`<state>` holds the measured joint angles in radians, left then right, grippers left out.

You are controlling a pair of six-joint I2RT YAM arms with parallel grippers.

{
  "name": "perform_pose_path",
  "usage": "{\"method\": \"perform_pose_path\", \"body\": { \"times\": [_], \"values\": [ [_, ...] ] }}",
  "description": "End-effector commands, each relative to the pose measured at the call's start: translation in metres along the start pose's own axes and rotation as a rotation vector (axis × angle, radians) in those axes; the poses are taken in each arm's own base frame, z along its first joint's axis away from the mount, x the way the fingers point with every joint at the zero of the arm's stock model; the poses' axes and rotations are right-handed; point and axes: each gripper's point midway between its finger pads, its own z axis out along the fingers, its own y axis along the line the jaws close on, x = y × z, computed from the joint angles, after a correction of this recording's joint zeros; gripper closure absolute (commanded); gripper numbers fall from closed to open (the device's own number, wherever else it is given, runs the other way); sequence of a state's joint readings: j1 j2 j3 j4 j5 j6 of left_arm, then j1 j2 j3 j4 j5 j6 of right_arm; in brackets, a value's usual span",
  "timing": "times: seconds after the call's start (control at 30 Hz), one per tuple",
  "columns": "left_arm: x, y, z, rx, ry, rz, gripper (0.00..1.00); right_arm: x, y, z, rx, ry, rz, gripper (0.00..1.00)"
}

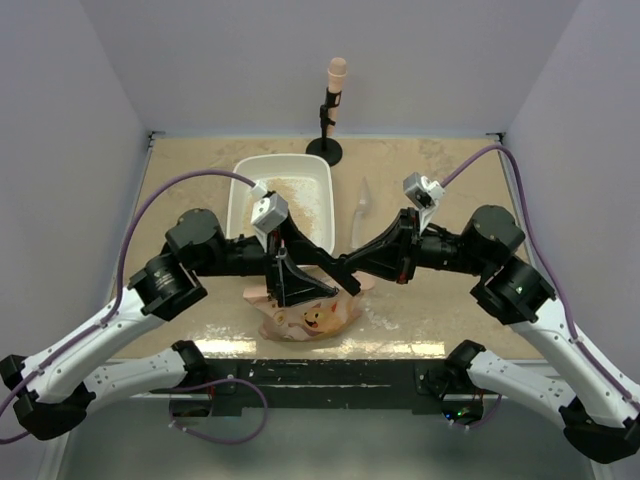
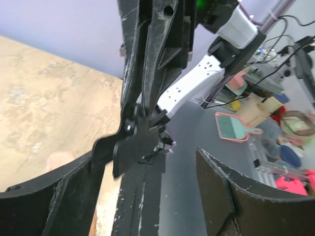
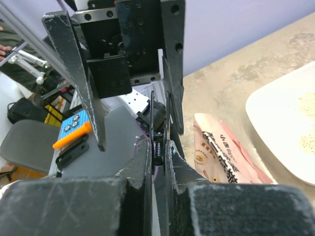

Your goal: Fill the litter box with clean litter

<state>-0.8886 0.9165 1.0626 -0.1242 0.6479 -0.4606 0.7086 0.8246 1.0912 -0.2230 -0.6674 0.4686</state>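
The white litter box stands at the back middle of the table with beige clean litter spread in it; its rim and litter also show in the right wrist view. The orange-pink bag lies flat near the front edge and shows in the right wrist view. My right gripper is shut on a thin black spring clip above the bag. My left gripper is open, facing that clip and not holding it.
A black stand with a peach top stands at the back behind the litter box. A clear plastic piece lies right of the box. Loose granules are scattered on the tabletop near the bag. Walls close in the left, right and back.
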Motion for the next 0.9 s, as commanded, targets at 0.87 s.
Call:
{"method": "perform_pose_path", "body": {
  "times": [0.87],
  "values": [
    [0.159, 0.126, -0.028, -0.427, 0.626, 0.077, 0.13, 0.009, -0.049, -0.022, 0.314, 0.003, -0.038, 1.00]
  ]
}}
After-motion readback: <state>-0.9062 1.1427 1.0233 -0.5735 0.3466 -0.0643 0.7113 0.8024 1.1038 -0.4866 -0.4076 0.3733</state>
